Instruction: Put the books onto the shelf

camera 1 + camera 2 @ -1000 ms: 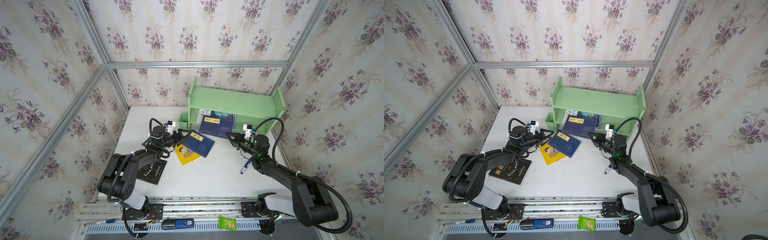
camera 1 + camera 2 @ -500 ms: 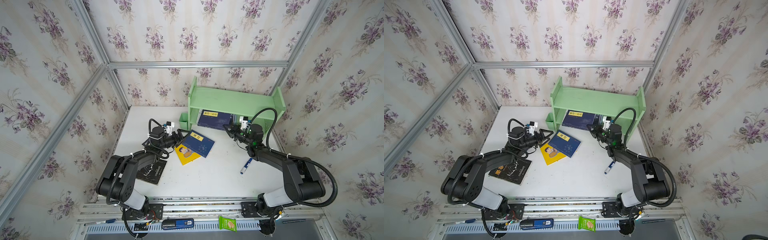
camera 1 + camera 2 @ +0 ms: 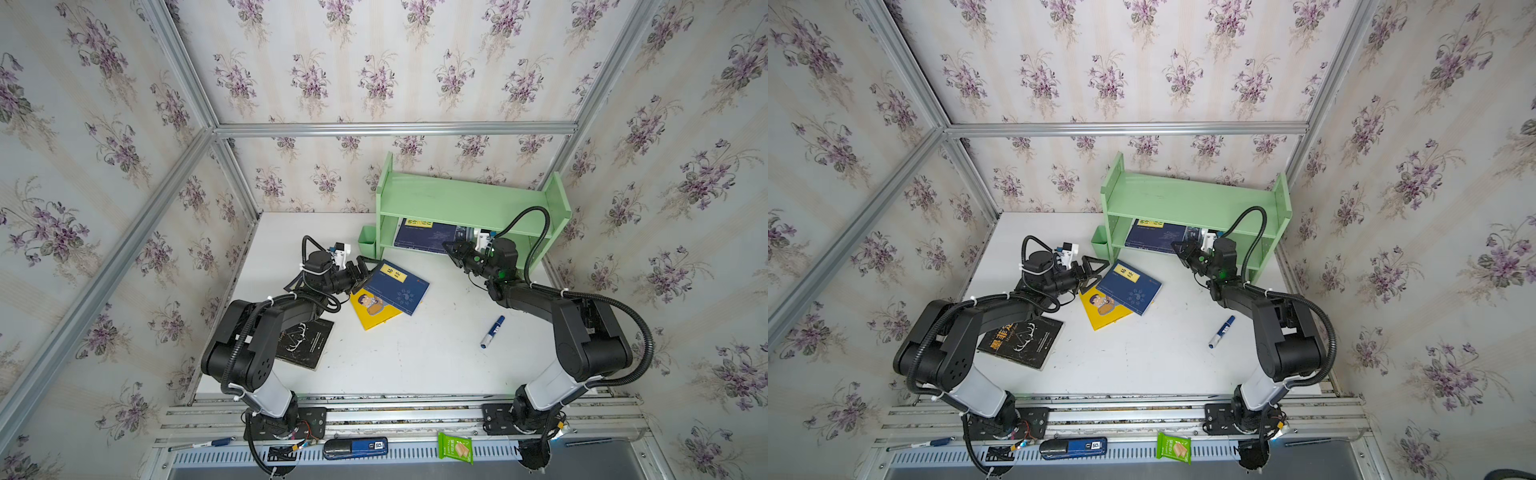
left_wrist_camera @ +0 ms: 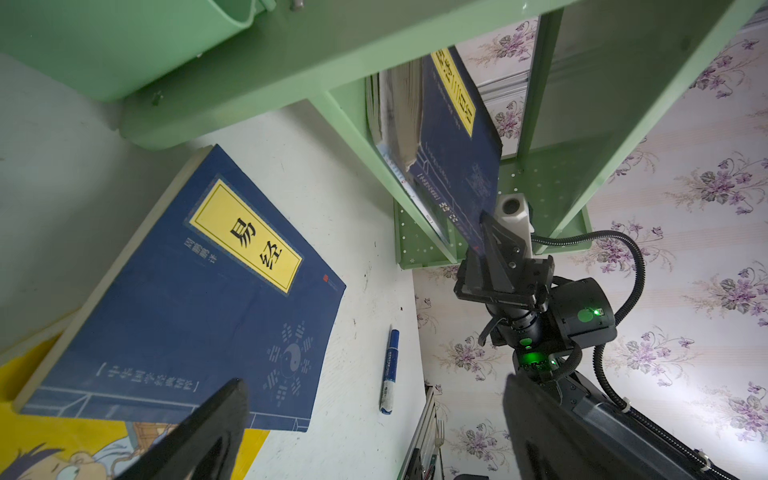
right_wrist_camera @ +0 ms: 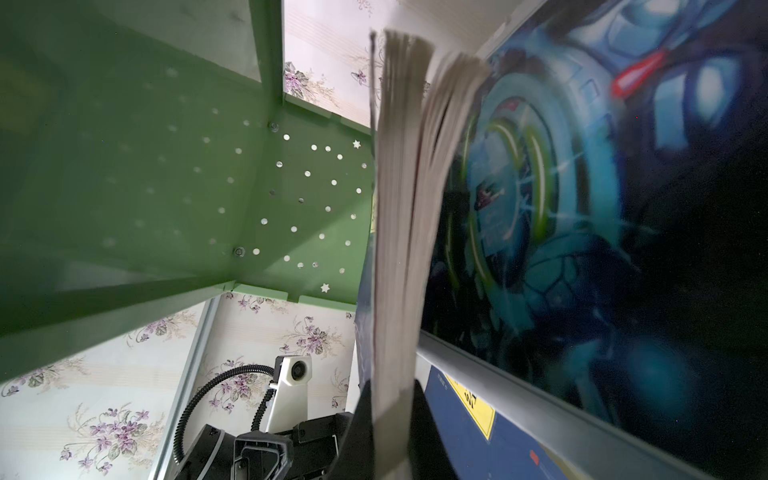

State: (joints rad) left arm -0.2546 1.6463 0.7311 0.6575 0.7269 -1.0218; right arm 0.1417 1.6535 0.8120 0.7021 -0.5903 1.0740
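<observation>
While my right pincer is clamping a shelved book, my left pincer is gaping wide; four books are waiting on the table.

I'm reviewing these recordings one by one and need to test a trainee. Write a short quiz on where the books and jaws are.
1. True or false: the left gripper and the right gripper both have their jaws shut on a book.
2. Which lies on top of the yellow cartoon book? A. black book B. navy book with the yin-yang cover C. sci-fi magazine
3. How many books lie on the table, off the shelf?
Key: 1. False: the left jaws are open; the right are shut on a shelved navy book. 2. B; the black book lies apart on the table, the sci-fi magazine is in the shelf. 3. Four.
</observation>
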